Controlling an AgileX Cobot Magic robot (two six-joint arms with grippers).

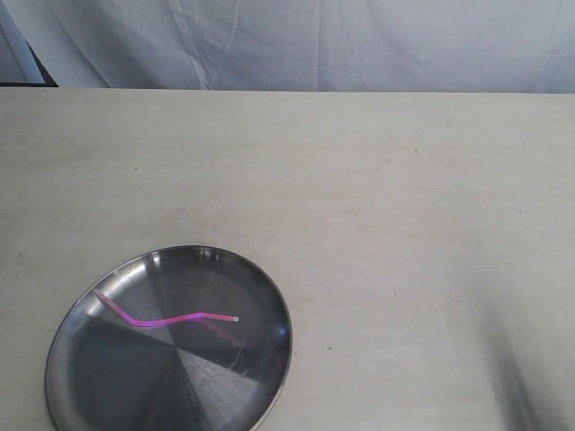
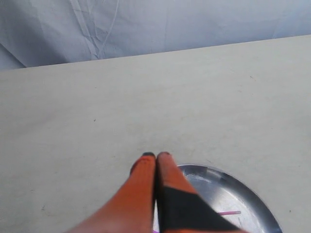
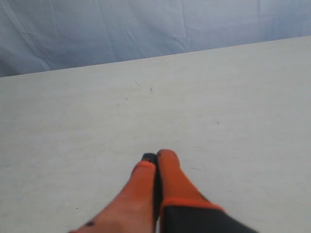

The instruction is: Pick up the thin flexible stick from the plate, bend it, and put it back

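A thin pink stick [image 1: 171,317], wavy with a whitish tip, lies across the round steel plate [image 1: 90,395] at the lower left of the exterior view. Neither gripper shows in that view; only a faint blurred shadow sits at its lower right. In the left wrist view my left gripper [image 2: 156,156] is shut with nothing in it, raised above the table at the plate's rim [image 2: 252,189]; one end of the stick [image 2: 228,212] peeks out beside the fingers. My right gripper [image 3: 156,156] is shut and empty over bare table.
The pale tabletop [image 1: 377,206] stretches wide around the plate. A wrinkled light-blue cloth backdrop [image 1: 314,40] hangs behind the table's far edge. A dark object shows at the far left corner [image 1: 36,76].
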